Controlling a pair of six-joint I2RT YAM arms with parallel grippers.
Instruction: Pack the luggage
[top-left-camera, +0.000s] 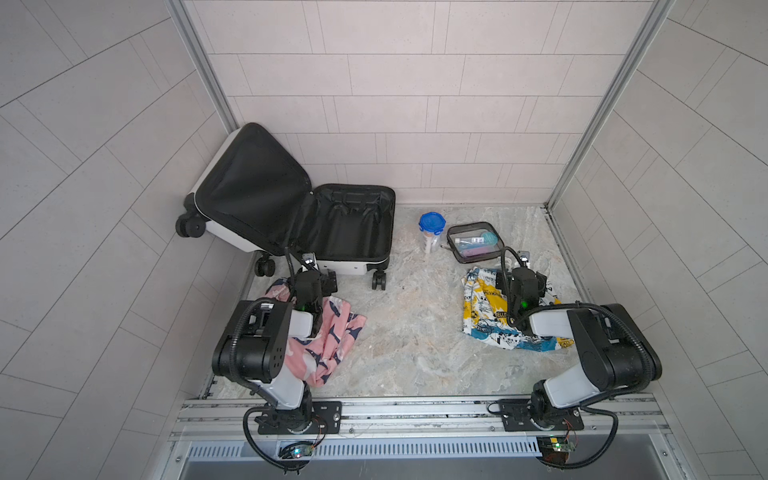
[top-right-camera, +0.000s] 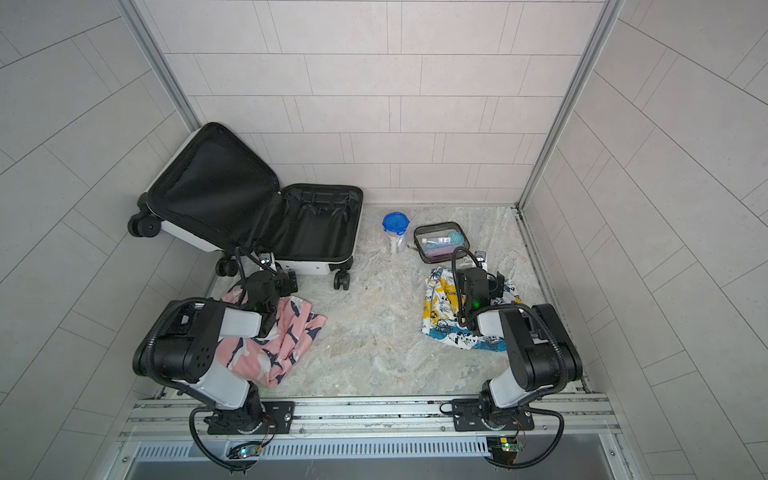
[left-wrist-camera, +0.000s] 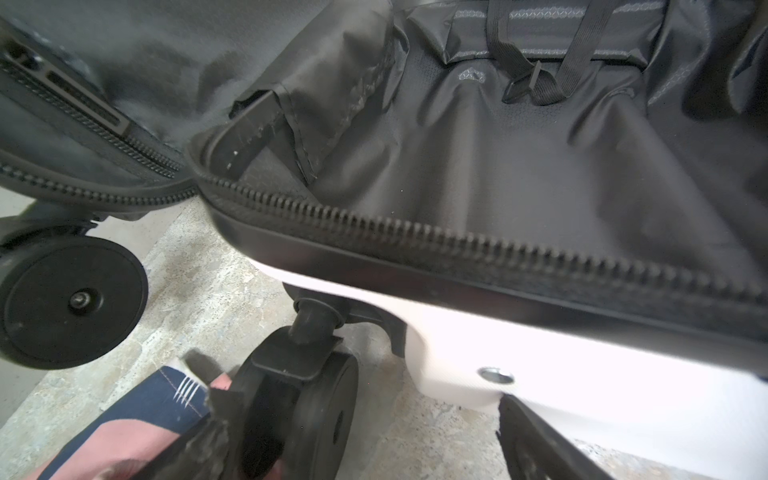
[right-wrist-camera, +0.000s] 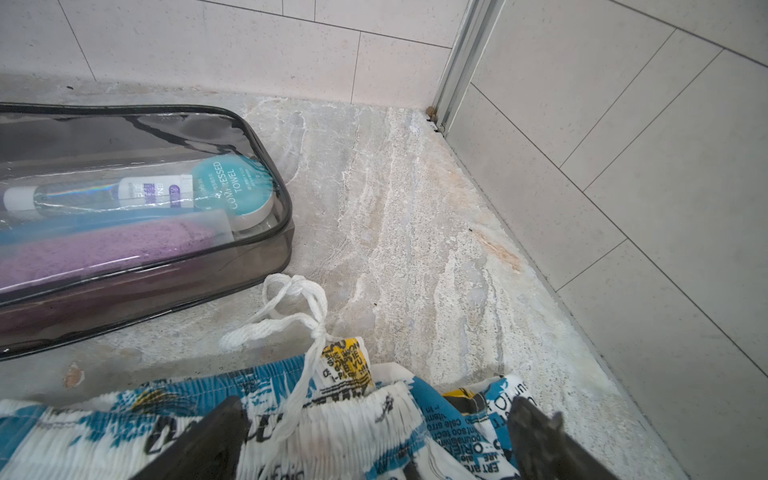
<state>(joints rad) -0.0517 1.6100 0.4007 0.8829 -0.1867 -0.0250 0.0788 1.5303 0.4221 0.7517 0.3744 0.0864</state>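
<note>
A: Two grippers. What are their fingers doing?

B: Both stand spread wide and hold nothing. The left gripper (left-wrist-camera: 361, 415) straddles a black plastic caster wheel (left-wrist-camera: 299, 415). I cannot tell whether a finger touches it. One finger is a dark blur over the pink garment (top-left-camera: 332, 332), a soft cloth with navy fish-like prints, rumpled at near left.

A: And the other?

B: The right gripper (right-wrist-camera: 376, 411) hovers over the gathered elastic waistband of the shorts (top-left-camera: 486, 307), thin cloth printed yellow, blue and white. A white braided drawstring (right-wrist-camera: 291, 307) lies knotted on the stone-patterned tabletop (top-left-camera: 415, 332).

A: Where is the luggage?

B: The luggage (top-left-camera: 349, 228) sits open at far left, its base flat and its lid propped against the corner walls. It has a glossy white hard shell and crinkled black lining, with coarse black zipper teeth (left-wrist-camera: 457, 241) along the rim. The left arm covers part of its near edge in both top views.

A: Anything else?

B: To its right stands a clear jar (top-left-camera: 432, 222) with a blue lid, its contents too small to tell. Beside that lies a clear, black-trimmed pouch (top-left-camera: 471, 243) with a tube, a purple roll and a round teal pack inside. The right wrist view cuts off one end of it. The right arm hides part of the shorts.
</note>
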